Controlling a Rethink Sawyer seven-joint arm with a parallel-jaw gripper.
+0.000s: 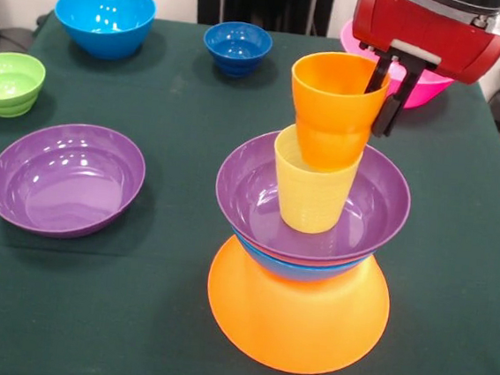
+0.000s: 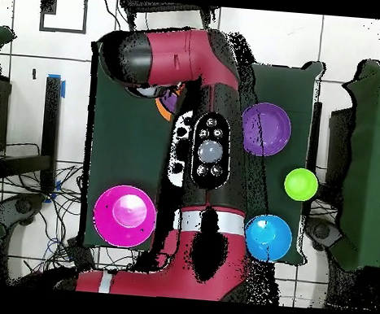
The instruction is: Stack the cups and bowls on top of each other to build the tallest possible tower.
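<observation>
Tower [image 1: 305, 246] stands near your right of centre on the desk [image 1: 168, 304] in the front view: a wide orange bowl [image 1: 296, 320] upside down as base, a blue bowl [image 1: 296, 265] on it showing only as a rim, then a purple bowl [image 1: 249, 196] upright on top. Inside the purple bowl you see the yellow cup [image 1: 307, 197] upright, and the orange cup [image 1: 333, 107] sits in its mouth, leaning a little.

You have the tool [image 1: 393, 84] at the orange cup's rim on its right side; one dark finger [image 1: 389, 108] runs down outside the cup wall and another appears to go in behind the rim, so it looks closed on the cup wall.

Around the tower, look for a second purple bowl [image 1: 65, 179] upright at the left, well apart from the tower. A green bowl [image 1: 8, 83] sits near the left edge, a bright blue bowl [image 1: 104, 18] at the far left, a small dark blue bowl [image 1: 237, 47] at the far middle, and a pink bowl [image 1: 419, 84] behind the tool, partly hidden.

From overhead the arm [image 2: 205, 108] covers the tower; you can pick out the pink, bright blue, green and purple bowls around it
</observation>
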